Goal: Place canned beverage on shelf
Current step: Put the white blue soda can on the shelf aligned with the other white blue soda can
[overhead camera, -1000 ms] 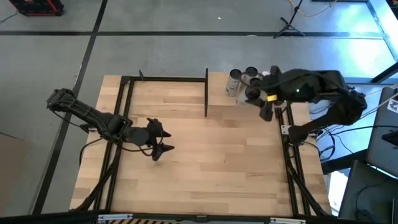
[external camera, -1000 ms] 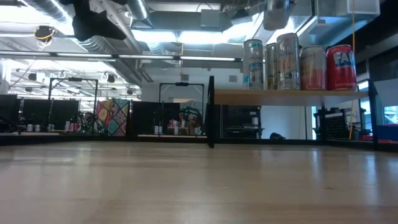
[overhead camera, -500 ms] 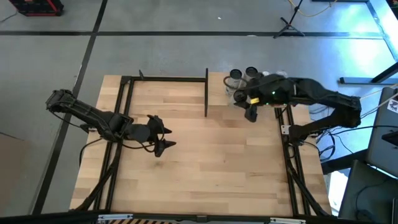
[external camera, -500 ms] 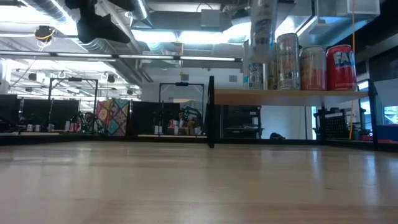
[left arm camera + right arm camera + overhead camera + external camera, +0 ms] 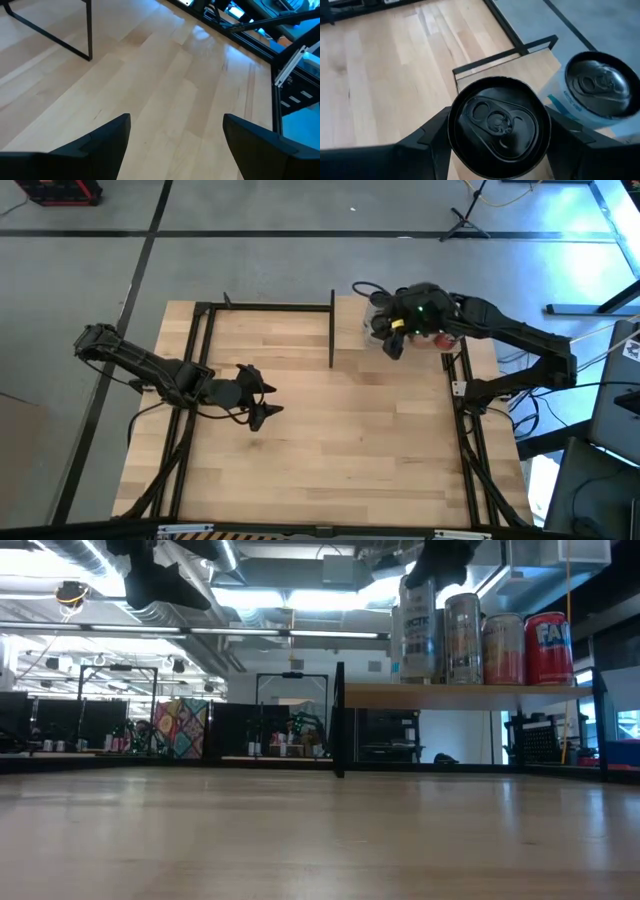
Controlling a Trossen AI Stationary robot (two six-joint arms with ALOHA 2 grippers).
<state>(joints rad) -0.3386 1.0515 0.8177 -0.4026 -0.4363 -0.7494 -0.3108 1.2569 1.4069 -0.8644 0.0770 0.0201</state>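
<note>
Grey concrete floor surrounds the plank-patterned tabletop, and at its far right corner sits the shelf, a pale board raised on thin black posts. Over on the left, the left arm waits above the table's near-left area, its left gripper spread wide with nothing between the fingers, only bare wood below. Up at the shelf, the right arm reaches in from the right side, and the right gripper has its two dark fingers clamped on either side of a black-topped can, held upright from above. In the low view that can stands at the left end of the shelf row, its base level with the board; whether it actually rests there cannot be told. Beside it stand a silver can, a tan-orange can and a red can. A white-and-blue can shows just beside the gripped one.
</note>
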